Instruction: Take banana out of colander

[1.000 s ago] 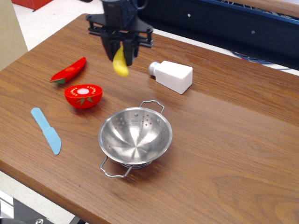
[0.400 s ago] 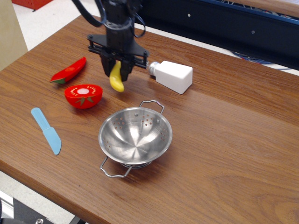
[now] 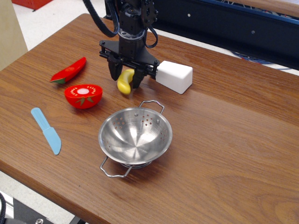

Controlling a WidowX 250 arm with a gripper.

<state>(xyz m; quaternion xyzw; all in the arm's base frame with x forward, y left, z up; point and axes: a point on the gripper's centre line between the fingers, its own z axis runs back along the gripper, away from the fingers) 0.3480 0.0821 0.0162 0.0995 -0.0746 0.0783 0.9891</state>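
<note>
A brown wood-grain table (image 3: 224, 140) fills the view, its near edge running diagonally across the lower left over a pale floor, with a dark blue cabinet (image 3: 224, 23) along the far side. The black gripper (image 3: 126, 80) hangs low over the tabletop behind the colander (image 3: 135, 136), its two fingers set either side of the banana (image 3: 124, 80); whether they are pressing on it or just parted cannot be told. The banana is outside the colander, at or just above the wood; contact with the surface cannot be told. Its long axis runs roughly upright with a slight tilt, the lower tip curling toward the bottom right. The colander stands upright on its ring base, handles pointing to the far right and near left. Left of the gripper lie a red chili (image 3: 70, 71), a tomato half (image 3: 83, 95) and a blue knife (image 3: 46, 130). A white shaker (image 3: 174, 76) lies on its side just right of the gripper.
</note>
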